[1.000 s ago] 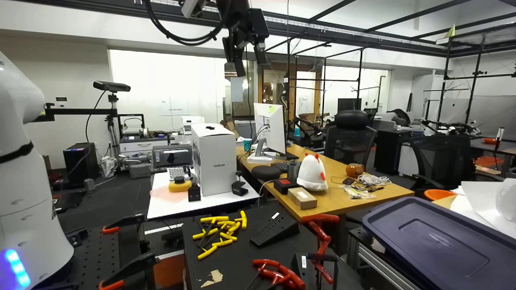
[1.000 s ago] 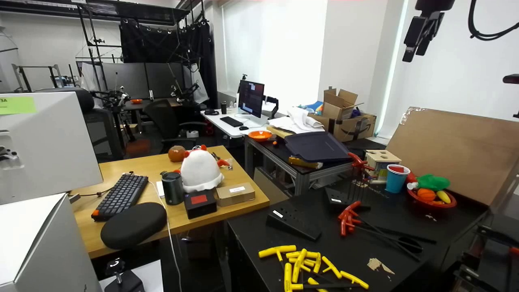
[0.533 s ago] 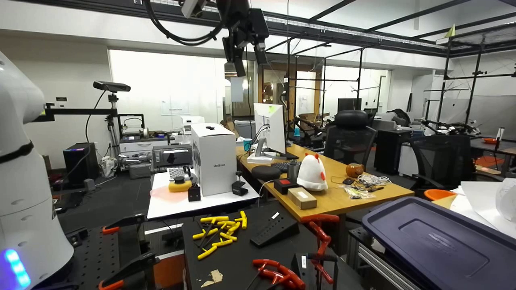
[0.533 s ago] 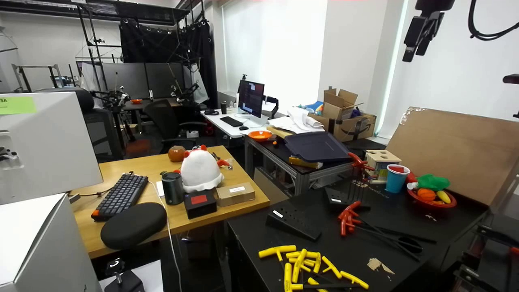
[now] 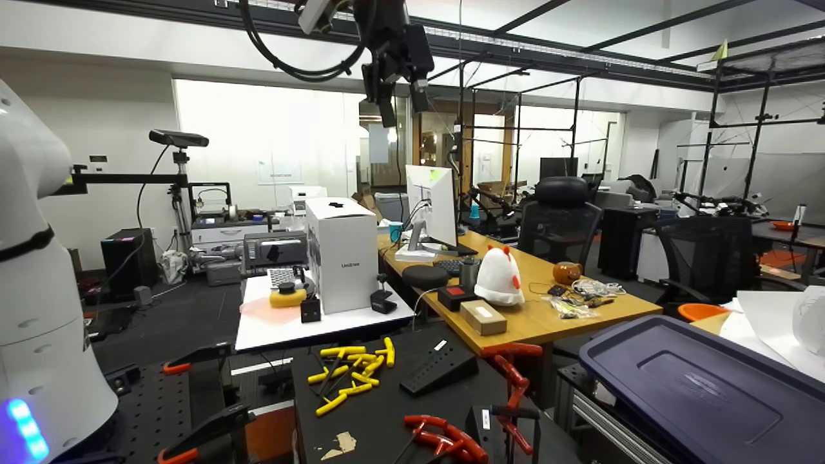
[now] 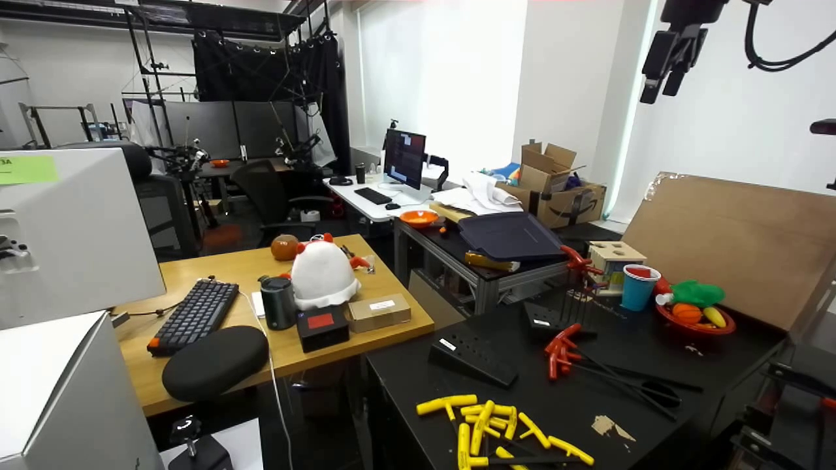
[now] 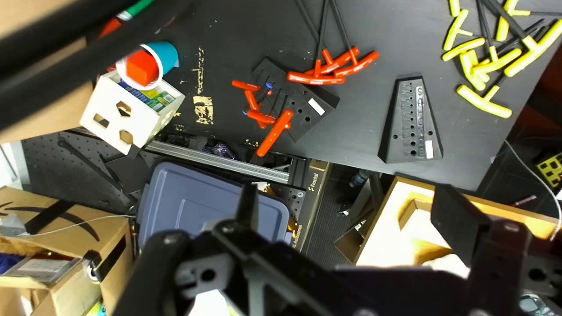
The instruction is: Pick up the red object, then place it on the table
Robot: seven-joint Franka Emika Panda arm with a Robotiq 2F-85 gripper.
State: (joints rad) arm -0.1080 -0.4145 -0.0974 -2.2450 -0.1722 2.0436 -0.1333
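Nothing picked yet: claw (image 7: pixel 347 206) spread, nothing in it, high above the black desk (image 7: pixel 246 37). Red block (image 7: pixel 142 68), probably the target, is in the blue cup (image 7: pixel 169 55). Left: grasp, lift, carry, set down on the tan desk (image 5: pixel 532 323).

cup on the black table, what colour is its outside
Blue; the cup shows best in the wrist view.

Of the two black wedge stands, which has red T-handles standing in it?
In the wrist view, the wedge stand nearer the blue cup: red T-handle keys sit in it. The other stand, nearer the yellow T-handle keys, holds none.
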